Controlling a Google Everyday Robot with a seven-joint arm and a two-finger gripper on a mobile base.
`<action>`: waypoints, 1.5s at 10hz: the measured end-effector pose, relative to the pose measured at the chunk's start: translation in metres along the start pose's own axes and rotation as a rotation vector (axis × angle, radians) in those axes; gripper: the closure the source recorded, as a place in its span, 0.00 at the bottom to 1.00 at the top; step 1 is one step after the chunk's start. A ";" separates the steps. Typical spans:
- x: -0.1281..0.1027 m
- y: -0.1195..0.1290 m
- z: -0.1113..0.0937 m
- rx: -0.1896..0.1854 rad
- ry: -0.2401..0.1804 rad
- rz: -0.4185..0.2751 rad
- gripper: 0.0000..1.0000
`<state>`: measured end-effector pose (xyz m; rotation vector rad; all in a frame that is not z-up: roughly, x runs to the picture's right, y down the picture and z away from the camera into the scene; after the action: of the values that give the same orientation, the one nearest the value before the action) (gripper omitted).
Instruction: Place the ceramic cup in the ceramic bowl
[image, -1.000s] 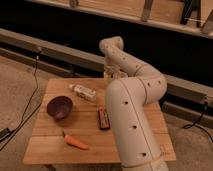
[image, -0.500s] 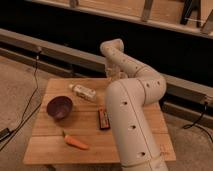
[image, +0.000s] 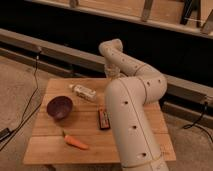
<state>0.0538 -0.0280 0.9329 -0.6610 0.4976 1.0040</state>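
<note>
The ceramic bowl (image: 60, 107), dark purple and glossy, sits on the left part of the wooden table (image: 50, 145). It looks empty. My arm (image: 131, 107) rises from the front right, bends over at the back and points down at the table's far edge. The gripper (image: 112, 73) is at that end, behind the clear bottle and well right of the bowl, mostly hidden by the arm's own links. The ceramic cup does not show clearly; it is hidden by the arm or gripper.
A clear plastic bottle (image: 84, 92) lies on its side behind the bowl. A dark flat bar (image: 103, 119) lies mid-table against the arm. A carrot (image: 75, 142) lies near the front edge. A low rail (image: 60, 56) runs behind the table; cables (image: 30, 100) hang at left.
</note>
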 end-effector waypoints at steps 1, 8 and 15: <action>0.002 0.004 -0.005 0.005 0.001 -0.016 1.00; 0.027 0.079 -0.062 0.070 -0.027 -0.230 1.00; 0.032 0.166 -0.102 0.144 -0.091 -0.445 1.00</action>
<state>-0.0866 -0.0186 0.7945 -0.5616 0.3191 0.5693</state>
